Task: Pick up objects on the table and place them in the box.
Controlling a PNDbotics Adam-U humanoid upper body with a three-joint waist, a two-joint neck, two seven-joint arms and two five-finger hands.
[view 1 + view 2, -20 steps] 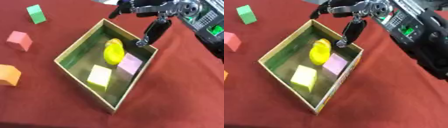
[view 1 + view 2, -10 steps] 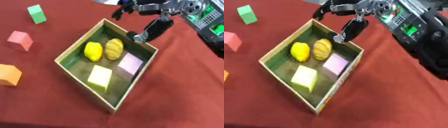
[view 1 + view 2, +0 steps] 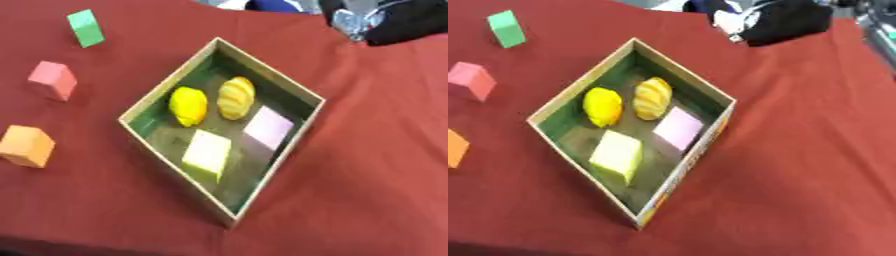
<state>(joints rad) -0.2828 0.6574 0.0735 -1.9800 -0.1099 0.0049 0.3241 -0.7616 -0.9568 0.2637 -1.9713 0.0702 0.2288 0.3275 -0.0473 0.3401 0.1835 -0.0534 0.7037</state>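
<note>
- Red cloth [image 3: 367,150] covered the whole table, and the box [image 3: 297,131] sat on it turned like a diamond, one corner nearest me.
- My right arm [image 3: 785,20] showed only as a dark mass at the far edge, clear of the box. I could not tell whether the hand's fingers were open or curled, nor whether it held anything. My left hand appeared in neither view.
- Inside the box lay a yellow lemon-shaped piece [image 3: 188,105] and a striped bread-shaped piece [image 3: 235,97], side by side near the far corner. Each had its long axis running from the far wall toward the near one.
- Nearer me, a pale yellow block [image 3: 207,151] and a pink block [image 3: 269,128] lay on the box floor.
- Still outside, on the left, were a green block [image 3: 86,28], a pink block on the cloth [image 3: 52,80] and an orange block [image 3: 26,145], all well apart from the box.
- Risk, as I judged it: reaching across for those three blocks, my arm could clip the box wall and shift the box. A block released over the crowded floor could also land on a piece and tip out.
</note>
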